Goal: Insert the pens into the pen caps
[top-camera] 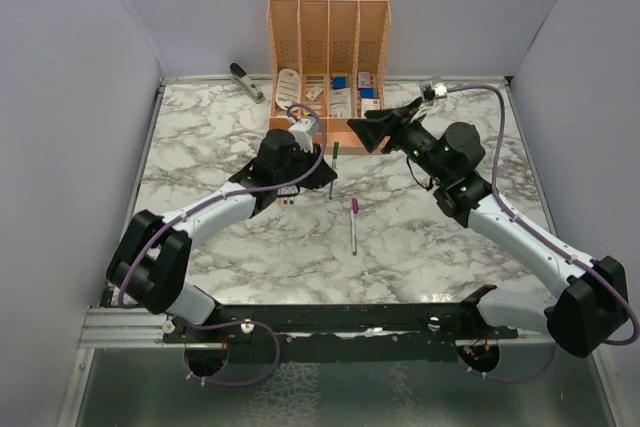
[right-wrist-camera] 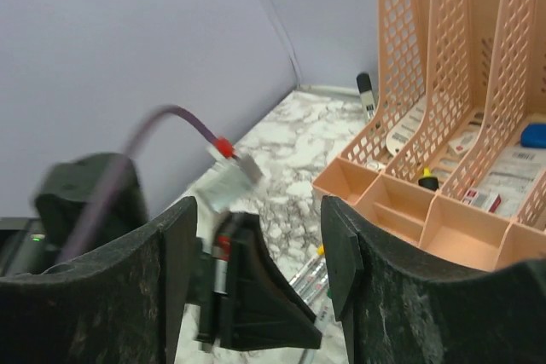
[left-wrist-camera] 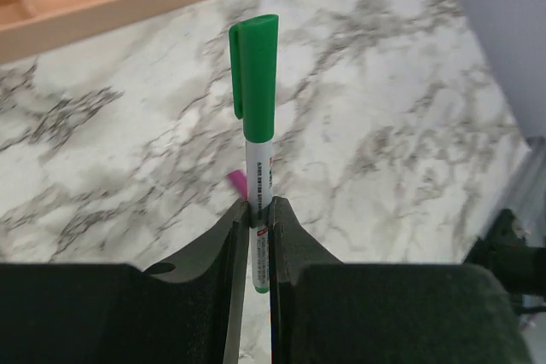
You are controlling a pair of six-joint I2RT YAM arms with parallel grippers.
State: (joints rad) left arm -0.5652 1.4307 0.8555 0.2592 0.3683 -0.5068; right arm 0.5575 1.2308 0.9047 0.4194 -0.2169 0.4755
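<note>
The left hand (left-wrist-camera: 258, 219) is clenched on a pen (left-wrist-camera: 258, 168), its green cap (left-wrist-camera: 254, 66) standing beyond the fingertips. The right hand (right-wrist-camera: 256, 228) is released and holds nothing. A purple-capped pen (top-camera: 353, 225) lies on the tabletop (top-camera: 420, 237) near the left hand.

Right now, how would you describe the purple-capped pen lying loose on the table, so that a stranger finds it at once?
Start from the orange organiser at the back of the marble table and come straight toward the arm bases. Past the green-capped pen held in the left claw, the purple-capped pen lies flat on the marble. It is free of any claw, and only its cap is purple.
</note>
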